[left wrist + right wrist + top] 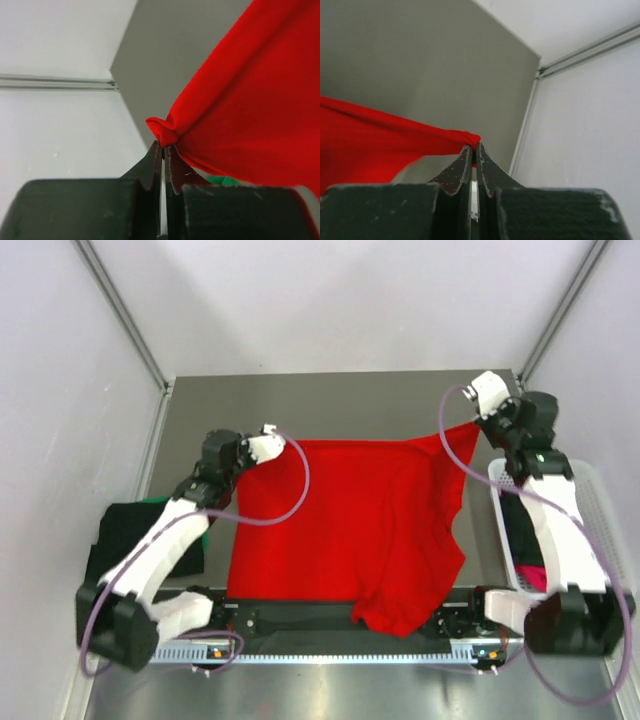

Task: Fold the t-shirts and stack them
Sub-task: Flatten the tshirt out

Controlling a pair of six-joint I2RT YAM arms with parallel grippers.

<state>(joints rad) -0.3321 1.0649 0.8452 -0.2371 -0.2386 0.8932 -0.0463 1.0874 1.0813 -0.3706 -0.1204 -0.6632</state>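
Note:
The bright red t-shirt (350, 525) hangs stretched between both grippers above the table, its lower end drooping to the near edge. My left gripper (268, 446) is shut on its left corner; the pinched cloth (162, 129) bunches at the fingertips in the left wrist view. My right gripper (480, 422) is shut on its right corner, seen as a pinched tip (470, 137) in the right wrist view. A black t-shirt (125, 535) with a green one (208, 530) beside it lies at the left. A magenta-pink shirt (533, 578) and a black one (520, 525) lie in the basket.
A white mesh basket (597, 510) stands at the right edge of the grey table (340, 400). White walls and metal rails enclose the back and sides. The arm bases sit along the near edge.

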